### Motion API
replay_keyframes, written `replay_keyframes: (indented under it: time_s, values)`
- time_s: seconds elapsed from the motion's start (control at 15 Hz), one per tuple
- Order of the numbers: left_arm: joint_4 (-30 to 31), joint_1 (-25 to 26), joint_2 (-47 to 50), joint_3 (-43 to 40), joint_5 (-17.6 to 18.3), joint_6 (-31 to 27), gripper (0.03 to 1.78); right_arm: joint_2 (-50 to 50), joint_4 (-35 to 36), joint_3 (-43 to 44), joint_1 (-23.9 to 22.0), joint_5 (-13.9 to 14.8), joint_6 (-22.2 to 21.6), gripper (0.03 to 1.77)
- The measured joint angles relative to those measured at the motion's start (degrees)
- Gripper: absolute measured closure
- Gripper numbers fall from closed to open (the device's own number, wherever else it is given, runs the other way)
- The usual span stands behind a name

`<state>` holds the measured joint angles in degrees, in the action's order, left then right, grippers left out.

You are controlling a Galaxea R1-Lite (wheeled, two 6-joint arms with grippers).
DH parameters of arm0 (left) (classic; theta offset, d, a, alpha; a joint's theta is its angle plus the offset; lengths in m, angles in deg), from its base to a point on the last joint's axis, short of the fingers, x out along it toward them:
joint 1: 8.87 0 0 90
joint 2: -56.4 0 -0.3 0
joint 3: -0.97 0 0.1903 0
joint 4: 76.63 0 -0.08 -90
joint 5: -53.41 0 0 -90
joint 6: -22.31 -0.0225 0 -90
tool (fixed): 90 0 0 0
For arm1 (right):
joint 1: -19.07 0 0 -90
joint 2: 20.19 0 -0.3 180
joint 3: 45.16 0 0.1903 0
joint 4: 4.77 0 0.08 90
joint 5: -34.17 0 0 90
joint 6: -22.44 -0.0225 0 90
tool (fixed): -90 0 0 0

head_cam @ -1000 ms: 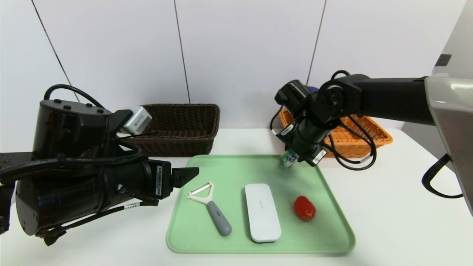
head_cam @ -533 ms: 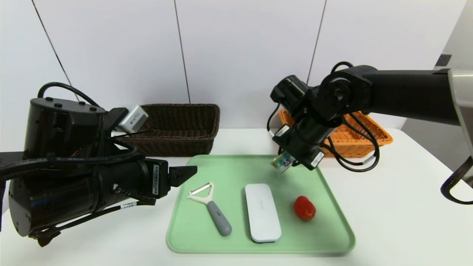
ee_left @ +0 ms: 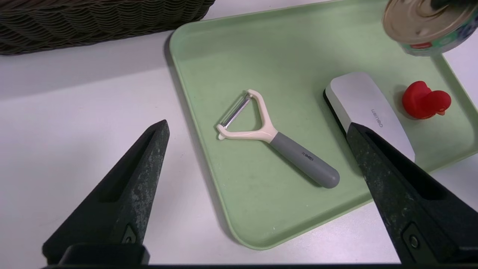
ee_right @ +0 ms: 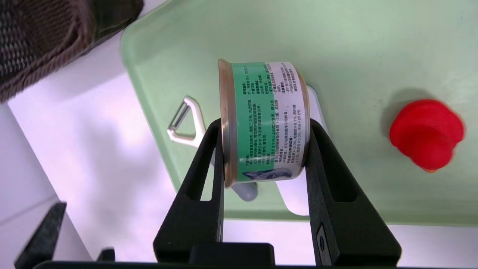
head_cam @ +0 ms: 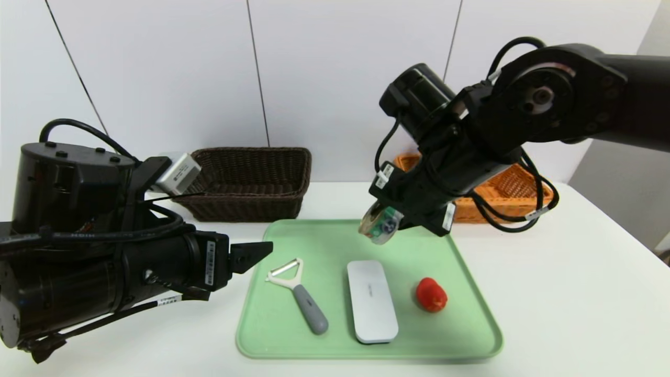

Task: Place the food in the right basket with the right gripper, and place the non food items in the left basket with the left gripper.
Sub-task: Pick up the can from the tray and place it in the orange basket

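While the right gripper (ee_right: 265,149) clenched the tin can (ee_right: 263,119) (left gripper (ee_left: 257,186) released), I judged swinging squarely over the probably half-hidden right basket (head_cam: 523,193) wisest.

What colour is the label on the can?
Green and white on the can, clearest in the right wrist view.

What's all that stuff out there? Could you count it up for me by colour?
White: 2, peeler and case
Red: 1, lumpy object
Green: 2, tray and tin can
Brown: 1, dark basket
Orange: 1, basket
Total: 7
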<state>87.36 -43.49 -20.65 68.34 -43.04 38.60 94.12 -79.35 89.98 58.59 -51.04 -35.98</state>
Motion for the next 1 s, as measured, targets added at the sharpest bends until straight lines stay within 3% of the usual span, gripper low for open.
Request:
replay_keyframes:
  time_s: [0.33, 0.6, 1.0]
  values:
    - [0.11, -0.07, 0.26, 0.39, -0.02, -0.13, 0.12, -3.71, -0.16, -0.15, -2.51, 3.00, 14.84, 1.18]
    - [0.24, -0.10, 0.21, 0.61, 0.09, -0.04, 0.12, -4.96, 0.23, -0.20, -8.30, 6.61, 26.65, 1.18]
    - [0.44, 0.01, 0.00, 0.65, 0.17, 0.02, 0.12, -5.79, 1.46, 0.02, -19.35, 6.53, 30.67, 1.18]
